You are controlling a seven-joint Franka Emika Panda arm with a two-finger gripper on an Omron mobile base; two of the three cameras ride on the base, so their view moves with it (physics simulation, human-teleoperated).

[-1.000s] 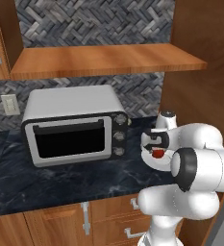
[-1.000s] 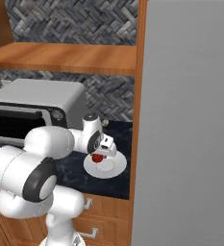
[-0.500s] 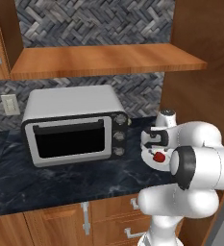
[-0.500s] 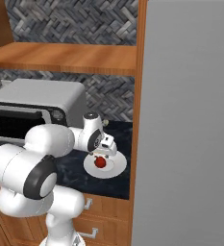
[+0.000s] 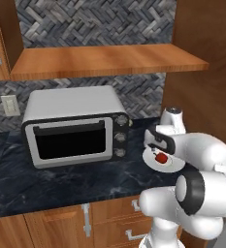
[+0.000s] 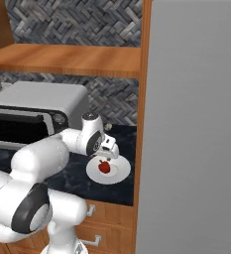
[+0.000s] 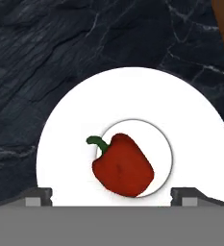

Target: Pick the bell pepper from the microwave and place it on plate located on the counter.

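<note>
The small red bell pepper [image 7: 123,166] with its dark stem lies on its side in the middle of the white plate [image 7: 65,144]. The plate rests on the dark marbled counter [image 7: 60,48]. My gripper [image 7: 111,198] hangs just above the pepper, open, its fingertips [image 7: 39,196] wide apart and touching nothing. In the left base view the pepper [image 5: 161,157] sits on the plate [image 5: 172,167] below the gripper [image 5: 155,144]. The right base view shows the pepper [image 6: 104,167], the plate [image 6: 118,174] and the gripper [image 6: 108,152] the same way. The microwave is on the counter left of the plate.
A silver microwave with three knobs stands on the counter [image 5: 61,179] left of the plate. A wooden shelf [image 5: 104,60] runs overhead. A tall wooden panel [image 6: 144,124] and grey wall [image 6: 196,124] close off the right side beside the plate.
The pepper has left the gripper's fingers and now lies on the plate. The gripper has opened and risen slightly above it.
</note>
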